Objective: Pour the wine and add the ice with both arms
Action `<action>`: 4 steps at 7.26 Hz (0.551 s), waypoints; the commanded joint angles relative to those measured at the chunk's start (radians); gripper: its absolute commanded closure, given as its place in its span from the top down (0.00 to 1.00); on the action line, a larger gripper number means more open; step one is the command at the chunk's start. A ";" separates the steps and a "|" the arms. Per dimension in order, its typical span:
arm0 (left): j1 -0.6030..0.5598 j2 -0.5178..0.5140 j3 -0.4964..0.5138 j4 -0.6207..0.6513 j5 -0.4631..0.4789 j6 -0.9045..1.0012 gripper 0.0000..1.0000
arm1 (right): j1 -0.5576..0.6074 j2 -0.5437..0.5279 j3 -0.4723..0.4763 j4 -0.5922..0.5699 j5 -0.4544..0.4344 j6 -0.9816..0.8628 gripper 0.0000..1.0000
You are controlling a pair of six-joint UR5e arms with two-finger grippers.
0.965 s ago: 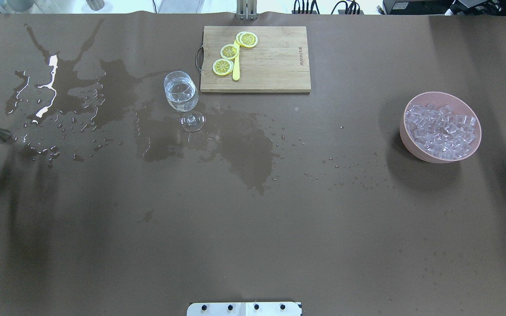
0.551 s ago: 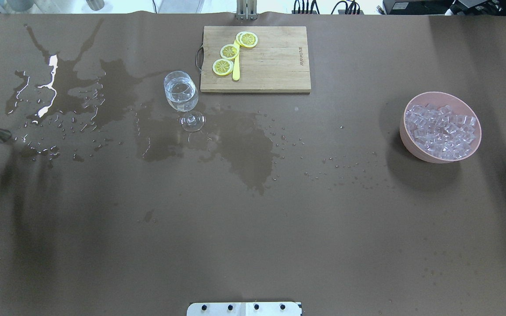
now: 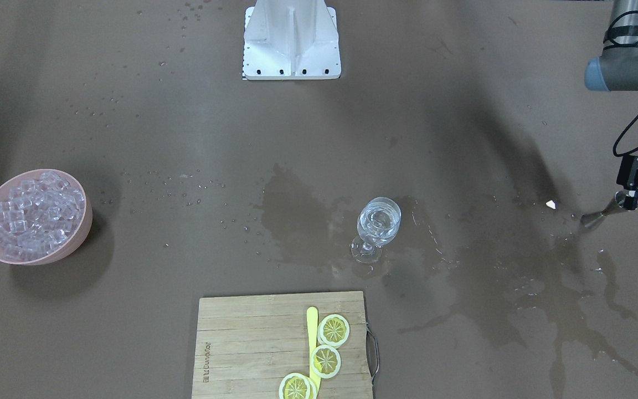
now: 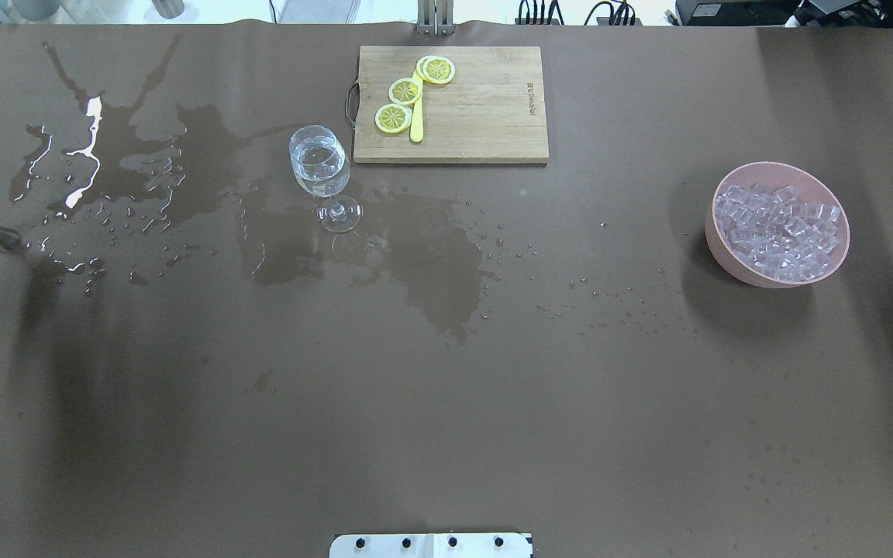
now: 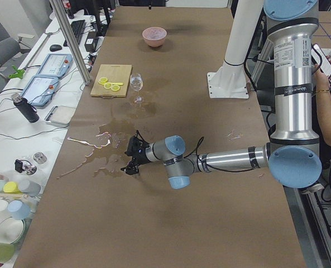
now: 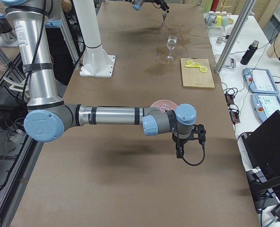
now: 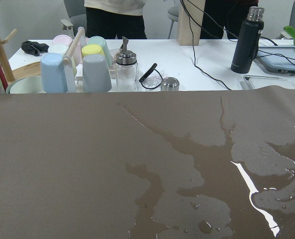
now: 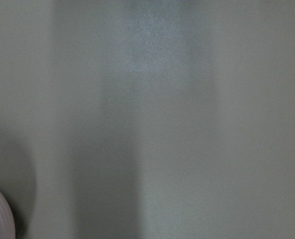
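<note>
On wet brown table (image 4: 493, 403), wine glass (image 4: 321, 167).

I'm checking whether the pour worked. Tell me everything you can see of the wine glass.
The wine glass is clear and stemmed, with a rounded bowl and round foot. It stands upright on the brown table, partly filled with clear wine; ice inside cannot be made out. Its foot sits among dark wet patches, near the wooden cutting board at its handle end, not touching it. Nothing grips it.
</note>
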 commanded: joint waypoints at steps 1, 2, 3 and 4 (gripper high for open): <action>-0.055 -0.012 -0.018 0.098 -0.094 0.001 0.93 | 0.002 0.001 0.002 -0.001 0.000 0.000 1.00; -0.127 -0.036 -0.016 0.148 -0.186 0.000 0.94 | 0.000 0.002 0.002 -0.001 0.000 0.000 1.00; -0.164 -0.056 -0.015 0.179 -0.234 0.000 0.94 | 0.002 0.001 0.007 -0.001 0.002 0.000 1.00; -0.181 -0.076 -0.024 0.256 -0.237 0.007 0.94 | 0.002 -0.001 0.013 -0.001 0.002 0.000 1.00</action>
